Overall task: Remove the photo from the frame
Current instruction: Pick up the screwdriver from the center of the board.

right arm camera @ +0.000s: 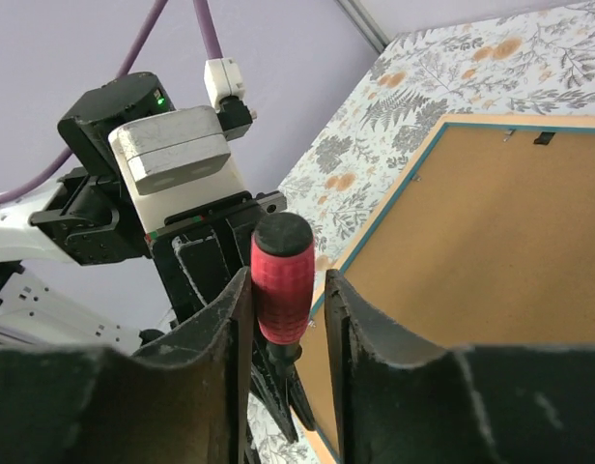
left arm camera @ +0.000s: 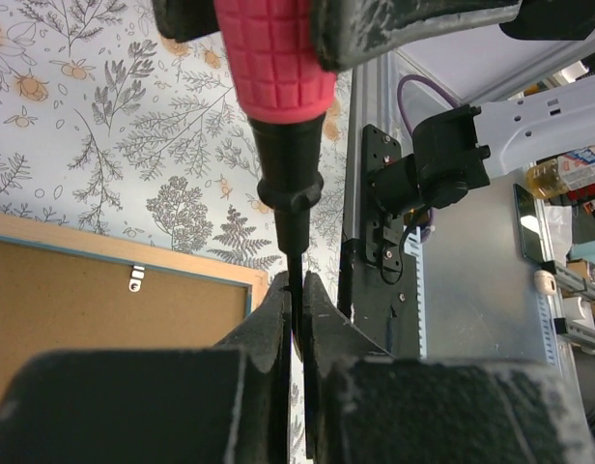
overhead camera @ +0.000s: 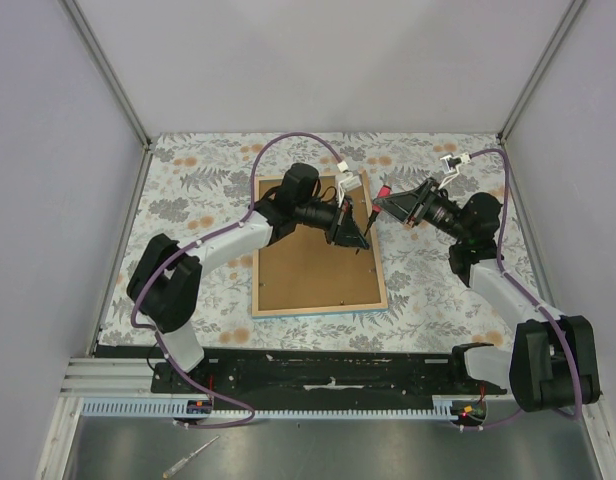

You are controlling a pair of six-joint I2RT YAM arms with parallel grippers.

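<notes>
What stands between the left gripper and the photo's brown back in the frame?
Nothing lies on the brown back, which faces up in the frame. But the left gripper is shut on a screwdriver, so it is not free, and a small clip sits at the back's edge.

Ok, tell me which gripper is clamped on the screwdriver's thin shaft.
The left gripper: its jaws pinch the screwdriver by its dark shaft. The right gripper merely straddles the red handle, a gap beside one finger.
</notes>
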